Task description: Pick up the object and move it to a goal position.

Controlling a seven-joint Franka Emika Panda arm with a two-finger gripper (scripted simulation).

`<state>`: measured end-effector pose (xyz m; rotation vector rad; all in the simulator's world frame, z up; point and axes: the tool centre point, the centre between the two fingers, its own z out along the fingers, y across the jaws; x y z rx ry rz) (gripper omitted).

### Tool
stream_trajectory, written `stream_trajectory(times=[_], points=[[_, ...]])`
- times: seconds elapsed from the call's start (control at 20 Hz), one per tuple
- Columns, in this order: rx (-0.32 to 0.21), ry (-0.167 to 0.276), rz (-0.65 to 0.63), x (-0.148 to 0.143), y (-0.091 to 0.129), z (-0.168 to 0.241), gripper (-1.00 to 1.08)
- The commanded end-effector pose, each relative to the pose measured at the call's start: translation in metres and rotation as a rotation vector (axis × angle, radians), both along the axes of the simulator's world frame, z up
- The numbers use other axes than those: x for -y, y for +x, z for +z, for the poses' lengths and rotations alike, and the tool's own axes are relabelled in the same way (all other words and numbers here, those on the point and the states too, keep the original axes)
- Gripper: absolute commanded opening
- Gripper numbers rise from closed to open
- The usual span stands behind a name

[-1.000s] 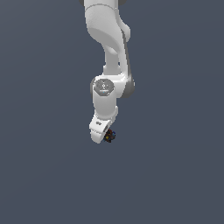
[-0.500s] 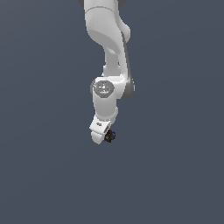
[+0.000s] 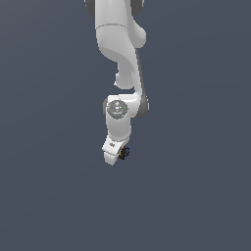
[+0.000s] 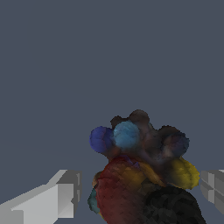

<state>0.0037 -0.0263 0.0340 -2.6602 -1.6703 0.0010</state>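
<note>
Over the last second the arm changes pose in the exterior view: the wrist and hand move down the picture, while the lump at the hand's tip stays in place. We read this as the hand still coming down around the object rather than a hold or a carry, so the grasp and the pick itself are still to come, and so is the travel to the goal (we see no goal marker in either view, so we cannot say how near it is).

The object (image 3: 123,153) is a small dark lump sitting at the lower end of the hand, on the side toward the exterior view's right. In the wrist view the object (image 4: 142,170) sits in the space between the two fingers (image 4: 48,201), showing blue, yellow and red patches on a dark brown body. The fingers stand on either side of it, set wide open, and we judge the hand not to be holding it yet, as the fingertips are in plain view with a clear gap between the left one and the lump.

Around it there is only plain grey-blue ground, with no table edge we can make out.

As for writing, we find none that is readable: there is a small dark mark on the hand's white casing and a round grey cap on the wrist joint (image 3: 116,108), both too small to read.
</note>
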Motion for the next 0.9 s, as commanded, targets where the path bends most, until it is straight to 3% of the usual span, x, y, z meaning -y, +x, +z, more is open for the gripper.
stream_trajectory(times=[0.0,0.05,0.1,0.85], points=[[0.001,0.0,0.0,0.0,0.001,-0.004,1.0],[0.001,0.0,0.0,0.0,0.001,-0.004,1.0],[0.001,0.0,0.0,0.0,0.001,-0.004,-1.0],[0.01,-0.001,0.001,-0.001,0.003,0.007,-1.0]])
